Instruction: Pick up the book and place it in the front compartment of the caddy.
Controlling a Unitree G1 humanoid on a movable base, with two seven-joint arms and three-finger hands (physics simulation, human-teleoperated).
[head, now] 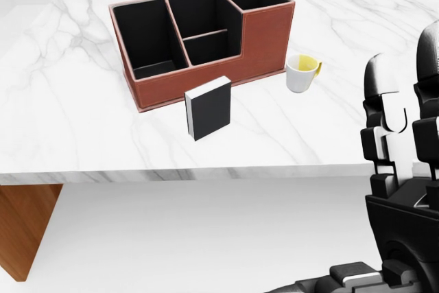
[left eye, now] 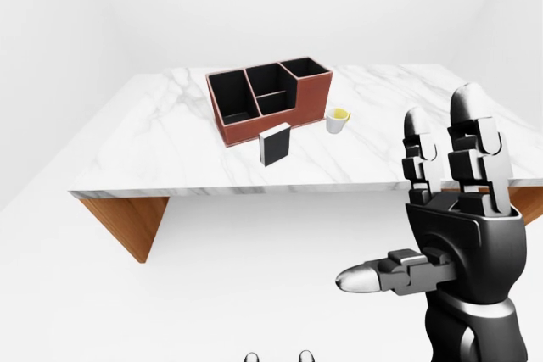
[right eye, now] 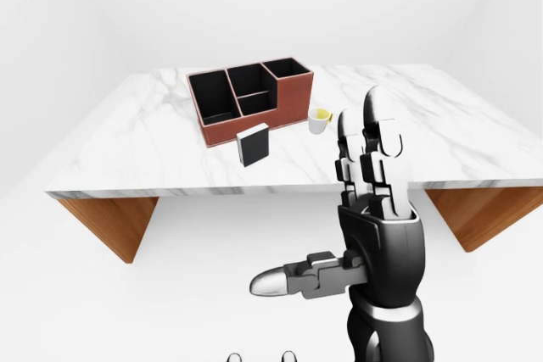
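A black book (head: 209,108) with white page edges stands upright on the marble table (head: 68,142), just below the caddy in the head view. The brown caddy (head: 264,32) has several black-lined compartments, all showing nothing inside. My right hand (left eye: 407,188) is raised at the right of the views, well short of the table edge. It is open, with fingers (head: 383,87) straight up and the thumb (right eye: 280,281) pointing left, holding nothing. My left hand does not show.
A white mug (head: 302,73) with a yellow inside stands right of the caddy. The table's near edge (head: 171,175) runs across the head view, on brown wooden supports (left eye: 127,218). Two small pale tips (left eye: 278,357) poke up at the bottom edge.
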